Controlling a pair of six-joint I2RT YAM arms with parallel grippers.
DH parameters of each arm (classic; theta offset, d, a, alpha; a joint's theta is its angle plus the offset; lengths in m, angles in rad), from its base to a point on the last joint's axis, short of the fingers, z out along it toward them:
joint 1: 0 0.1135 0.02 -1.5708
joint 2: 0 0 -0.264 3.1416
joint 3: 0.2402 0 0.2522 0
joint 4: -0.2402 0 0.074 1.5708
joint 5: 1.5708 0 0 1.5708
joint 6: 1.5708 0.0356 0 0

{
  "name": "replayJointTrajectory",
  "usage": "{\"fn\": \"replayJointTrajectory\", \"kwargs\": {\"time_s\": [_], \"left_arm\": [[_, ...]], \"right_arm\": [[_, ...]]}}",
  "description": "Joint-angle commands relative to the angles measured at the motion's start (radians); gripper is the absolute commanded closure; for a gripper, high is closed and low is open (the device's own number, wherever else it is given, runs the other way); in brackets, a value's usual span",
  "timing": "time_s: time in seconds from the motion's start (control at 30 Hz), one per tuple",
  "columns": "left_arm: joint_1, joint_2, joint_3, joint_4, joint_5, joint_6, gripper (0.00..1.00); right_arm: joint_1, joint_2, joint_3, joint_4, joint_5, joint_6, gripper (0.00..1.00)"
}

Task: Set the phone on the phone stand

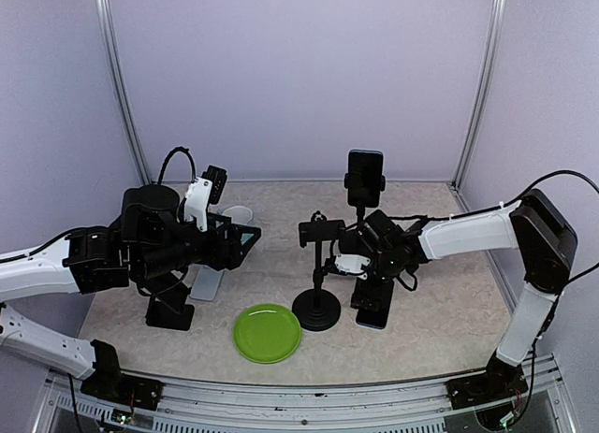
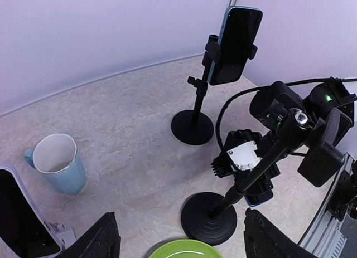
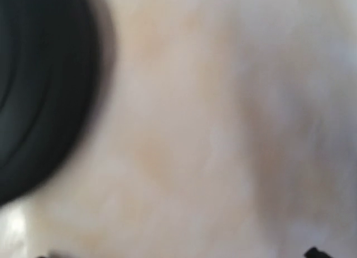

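Two stands, three phones, upright phone (image 1: 365, 176) clamped in far stand (image 2: 193, 126), flat phone (image 1: 374, 311) on table (image 1: 440, 311) beside near stand (image 1: 316, 310), right gripper (image 1: 354, 263) close by, jaws unreadable, leaning phone (image 2: 22, 219) far left, left gripper (image 2: 179, 227) spread, holding nothing, one green plate (image 1: 268, 332), one blue mug (image 2: 56, 163)

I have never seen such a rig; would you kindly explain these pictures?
These are two robot arms, each with a two-finger gripper. One picture looks from above; the others come from wrist cameras, the right one blurred. The beige table holds a round green plate, a light blue mug, an empty black phone stand, a second black stand clamping a blue-edged phone, a white-edged phone and a dark phone. The left gripper is open, empty; the right gripper hangs beside the dark phone, grip unclear.
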Motion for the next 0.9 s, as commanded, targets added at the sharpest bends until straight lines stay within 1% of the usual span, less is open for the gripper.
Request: {"fn": "replayJointTrajectory", "kwargs": {"time_s": [0.0,0.07,0.2,0.33,0.47,0.67,0.87], "left_arm": [[-0.004,0.013,-0.008,0.042,0.021,0.015,0.26],[-0.004,0.018,-0.015,0.05,0.025,0.021,0.26],[0.003,0.038,-0.018,0.067,0.041,0.029,0.26],[0.007,0.063,-0.009,0.078,0.063,0.036,0.26],[0.008,0.079,-0.004,0.094,0.094,0.038,0.26],[0.008,0.065,-0.015,0.098,0.106,0.022,0.26],[0.007,0.02,-0.035,0.08,0.093,0.004,0.26]], "right_arm": [[0.007,-0.123,-0.113,-0.098,0.087,-0.017,0.0],[0.006,-0.171,-0.173,-0.104,0.126,-0.024,0.0],[-0.009,-0.218,-0.244,-0.134,0.206,-0.017,0.0],[-0.09,-0.225,-0.231,-0.206,0.144,0.022,0.0],[-0.164,-0.172,-0.187,-0.293,0.105,0.048,0.0],[-0.178,-0.089,-0.156,-0.376,0.036,0.085,0.01],[-0.183,-0.042,-0.156,-0.386,0.042,0.086,0.1]]}}
